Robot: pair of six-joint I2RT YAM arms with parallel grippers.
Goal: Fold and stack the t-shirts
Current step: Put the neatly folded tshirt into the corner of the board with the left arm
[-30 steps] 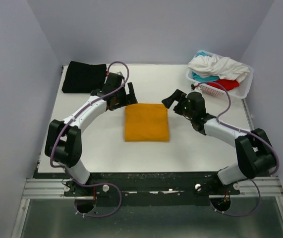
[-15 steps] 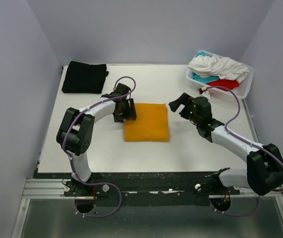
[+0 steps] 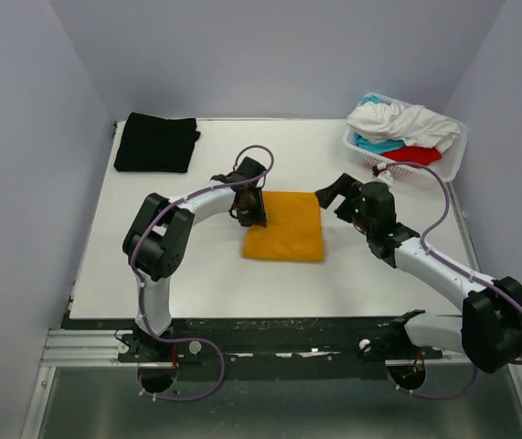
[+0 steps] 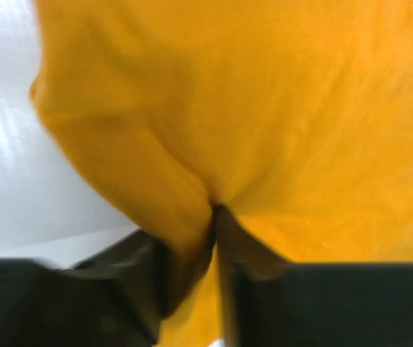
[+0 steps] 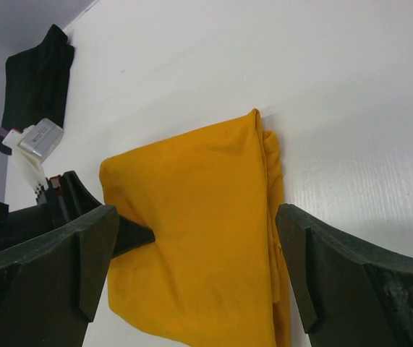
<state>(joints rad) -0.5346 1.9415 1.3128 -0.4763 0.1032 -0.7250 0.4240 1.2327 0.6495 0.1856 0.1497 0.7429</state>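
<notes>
A folded mustard-orange t-shirt [image 3: 286, 226] lies in the middle of the white table [image 3: 197, 274]. My left gripper [image 3: 253, 218] is at the shirt's left edge, and its jaws pinch a fold of the orange cloth [image 4: 264, 108] between them [image 4: 215, 217]. Just off the shirt's right edge, my right gripper [image 3: 329, 192] stands open and holds nothing. In the right wrist view its wide-apart fingers [image 5: 195, 238] frame the orange shirt [image 5: 192, 181]. A folded black t-shirt [image 3: 155, 142] lies at the table's back left corner.
A white lattice basket [image 3: 452, 160] at the back right holds crumpled white [image 3: 398, 119], teal [image 3: 375, 144] and red [image 3: 416, 154] shirts. Grey walls close in the table on three sides.
My left gripper has swung right from near the black shirt to the orange shirt's left edge and closed on it. The orange shirt has slid slightly right. The right arm shifted a little right.
</notes>
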